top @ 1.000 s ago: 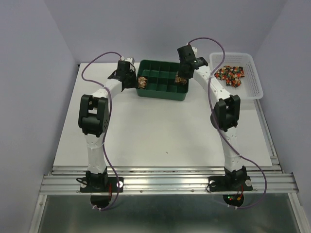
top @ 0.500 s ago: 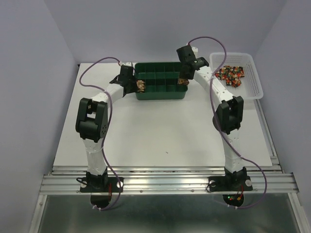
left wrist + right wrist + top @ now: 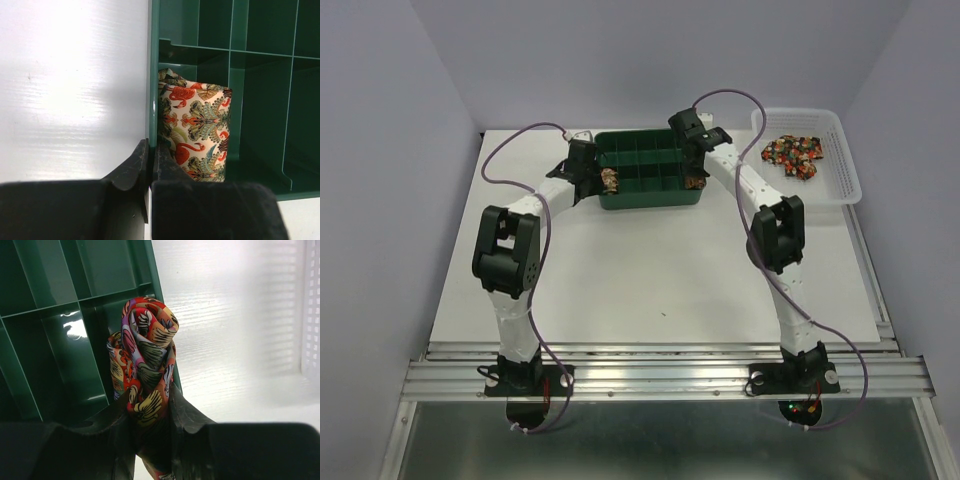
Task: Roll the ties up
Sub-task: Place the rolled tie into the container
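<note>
The white table [image 3: 650, 290] lies bare on the near side. At its far middle sits the green tray [image 3: 650, 197] with many small boxes inside.

The left gripper [image 3: 149, 161] is at the tray's left wall. Its two fingers [image 3: 131, 167] are closed up tight, with only a thin crack between them. The edge of the wall runs right down to that crack, but I cannot tell if they pinch it. The cream tie roll [image 3: 197, 130], with red birds on it, stands up in the near left box, touching the wall and just beside the right-hand finger. No finger holds it.

The right gripper [image 3: 150, 422] squeezes the red tie roll [image 3: 147, 357] between its fingers, partly open around the cloth. The roll pokes up over the near right box of the tray, beside the right wall.

A second ago the tray sat crooked, with its right end nearer. Now it sits straight. The right gripper has moved a little nearer, and its elbow has swung left. The left elbow has moved a little left.

The bottom of the red roll is hidden between the fingers. From above, both rolls are small and blurry.

Far right, the white basket [image 3: 847, 190] holds the loose ties [image 3: 793, 155] in a heap.
</note>
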You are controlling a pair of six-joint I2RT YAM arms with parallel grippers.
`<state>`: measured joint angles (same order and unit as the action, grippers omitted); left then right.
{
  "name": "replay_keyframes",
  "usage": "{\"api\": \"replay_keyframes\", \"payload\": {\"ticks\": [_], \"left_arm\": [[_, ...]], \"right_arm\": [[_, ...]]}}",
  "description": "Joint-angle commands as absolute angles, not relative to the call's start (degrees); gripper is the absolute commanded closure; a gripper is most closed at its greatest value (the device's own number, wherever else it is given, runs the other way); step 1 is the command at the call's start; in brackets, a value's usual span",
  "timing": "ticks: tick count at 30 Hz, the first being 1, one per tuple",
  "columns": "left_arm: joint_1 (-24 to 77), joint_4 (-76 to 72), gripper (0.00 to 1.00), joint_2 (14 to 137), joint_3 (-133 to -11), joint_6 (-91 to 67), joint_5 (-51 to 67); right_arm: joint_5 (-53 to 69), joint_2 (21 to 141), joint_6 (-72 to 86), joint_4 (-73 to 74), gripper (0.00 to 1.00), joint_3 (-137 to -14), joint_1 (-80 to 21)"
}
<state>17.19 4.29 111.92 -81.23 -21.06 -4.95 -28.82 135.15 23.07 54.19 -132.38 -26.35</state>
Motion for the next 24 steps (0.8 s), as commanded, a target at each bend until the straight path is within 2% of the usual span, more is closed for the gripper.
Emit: {"api": "replay_keyframes", "payload": {"ticks": [1,18,20,22,24], "left_arm": [[17.4,5.98,1.0,109.34,-78.93,-19.25,-6.6],[17.49,2.2,1.0,108.37,-77.7,-15.47,-5.36],[17.49,2.29,1.0,108.72,-77.87,-15.38,-5.54],[17.4,2.29,1.0,108.98,-77.96,-15.29,-5.62],[17.49,2.29,1.0,109.16,-77.96,-15.21,-6.06]], "right_arm": [[-30.33,136.66,21.19,54.93,0.99,-136.49,-26.72],[-19.51,144.23,18.19,53.53,0.99,-141.07,-25.58],[-18.2,144.23,18.63,53.09,0.91,-140.71,-24.88],[-18.19,143.97,19.07,52.65,0.9,-139.84,-24.61],[-17.85,143.18,18.9,51.77,0.84,-138.69,-24.52]]}}
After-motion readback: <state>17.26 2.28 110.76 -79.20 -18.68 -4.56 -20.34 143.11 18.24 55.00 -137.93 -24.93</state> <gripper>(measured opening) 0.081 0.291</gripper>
